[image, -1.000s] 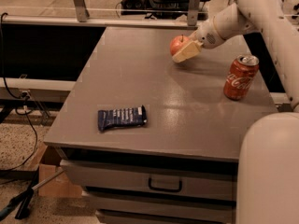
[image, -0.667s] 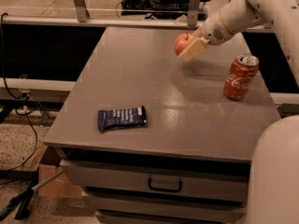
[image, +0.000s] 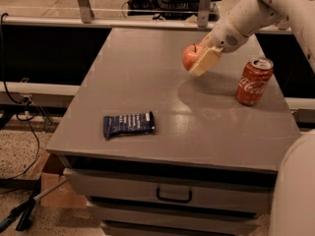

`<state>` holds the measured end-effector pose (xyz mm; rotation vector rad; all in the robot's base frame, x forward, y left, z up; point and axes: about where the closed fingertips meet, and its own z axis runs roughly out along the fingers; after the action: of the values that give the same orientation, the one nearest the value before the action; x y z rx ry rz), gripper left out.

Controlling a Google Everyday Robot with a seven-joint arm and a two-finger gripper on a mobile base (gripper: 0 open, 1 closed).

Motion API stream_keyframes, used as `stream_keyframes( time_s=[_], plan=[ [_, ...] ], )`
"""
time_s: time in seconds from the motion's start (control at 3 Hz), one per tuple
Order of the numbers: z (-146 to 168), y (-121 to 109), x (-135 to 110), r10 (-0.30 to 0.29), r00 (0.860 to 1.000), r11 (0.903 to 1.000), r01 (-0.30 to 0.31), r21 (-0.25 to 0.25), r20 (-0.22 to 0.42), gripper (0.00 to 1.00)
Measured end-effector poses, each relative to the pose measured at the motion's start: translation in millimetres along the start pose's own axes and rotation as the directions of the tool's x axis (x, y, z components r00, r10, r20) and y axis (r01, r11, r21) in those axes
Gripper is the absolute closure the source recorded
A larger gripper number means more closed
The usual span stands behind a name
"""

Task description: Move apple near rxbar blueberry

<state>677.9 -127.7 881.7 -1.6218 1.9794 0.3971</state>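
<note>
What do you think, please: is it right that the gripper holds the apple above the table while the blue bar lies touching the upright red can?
Not quite. The camera view shows the rxbar blueberry lying near the table's front edge, well apart from the upright red can. The gripper does hold the apple above the table.

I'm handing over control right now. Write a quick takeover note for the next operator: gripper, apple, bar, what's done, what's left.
The gripper is shut on the apple, holding it in the air over the far right part of the table, left of the Coca-Cola can.
The rxbar blueberry lies flat near the table's front left edge.
Done: apple grasped and lifted.
Left: set it down on the table near where it is now, then release.
</note>
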Motion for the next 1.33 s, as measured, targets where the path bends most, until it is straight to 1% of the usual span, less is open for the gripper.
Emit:
stream_keyframes(
  time_s=[0.33,0.67,1.0,1.33],
  plan=[
    [0.8,-1.5,-0.6,0.001,1.0,1.0,-0.001,0.004,0.003,1.0],
    [-1.1,12.3,-5.4,-0.015,1.0,0.9998,0.015,-0.01,0.018,1.0],
    [4.7,63.7,-18.2,-0.058,0.997,0.9963,0.061,-0.06,0.053,1.0],
    [25.3,100.1,-21.8,-0.057,0.996,0.9924,0.065,-0.105,0.075,1.0]
  ],
)
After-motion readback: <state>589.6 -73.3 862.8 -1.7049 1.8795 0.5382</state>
